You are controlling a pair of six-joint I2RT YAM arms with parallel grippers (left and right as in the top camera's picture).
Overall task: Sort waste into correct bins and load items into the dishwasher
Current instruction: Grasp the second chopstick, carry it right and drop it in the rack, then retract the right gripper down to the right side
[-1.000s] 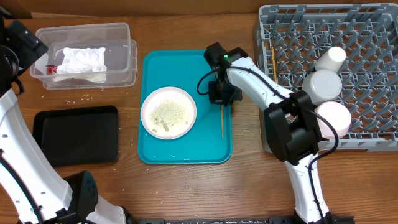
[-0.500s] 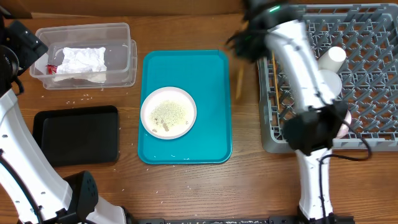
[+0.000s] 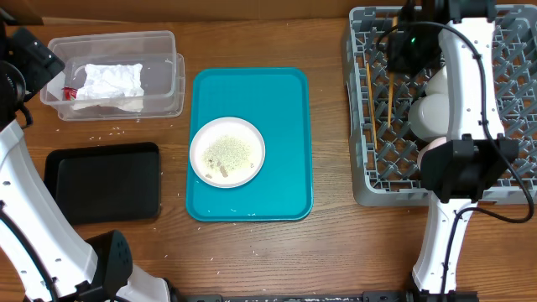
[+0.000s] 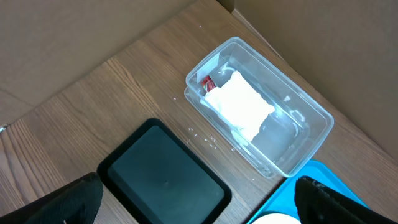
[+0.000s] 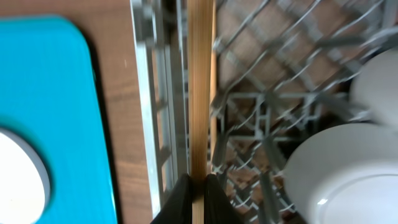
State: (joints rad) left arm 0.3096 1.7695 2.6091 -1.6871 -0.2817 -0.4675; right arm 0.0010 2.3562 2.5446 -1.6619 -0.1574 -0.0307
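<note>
My right gripper (image 3: 401, 52) (image 5: 198, 184) is shut on a wooden chopstick (image 3: 392, 102) (image 5: 199, 93) and holds it over the left side of the grey dish rack (image 3: 362, 168) (image 5: 163, 93). A second chopstick (image 3: 367, 84) lies in the rack. Two white cups (image 3: 438, 80) and a pinkish cup (image 3: 430, 148) sit in the rack, partly hidden by the arm. The white plate (image 3: 227, 152) with rice grains sits on the teal tray (image 3: 285, 109). My left gripper (image 4: 199, 208) is open and empty, high above the black tray (image 4: 163, 174).
The clear tub (image 3: 164, 63) (image 4: 292, 134) at the back left holds the white napkin (image 3: 109, 81) (image 4: 239, 106) and the red wrapper (image 3: 70, 91) (image 4: 207, 81). The black tray (image 3: 102, 180) lies in front of it. Loose grains (image 3: 109, 131) lie on the wood between them.
My right gripper has lifted the chopstick off the teal tray's right side and carried it right and back, over the dish rack. The left arm has not moved.
</note>
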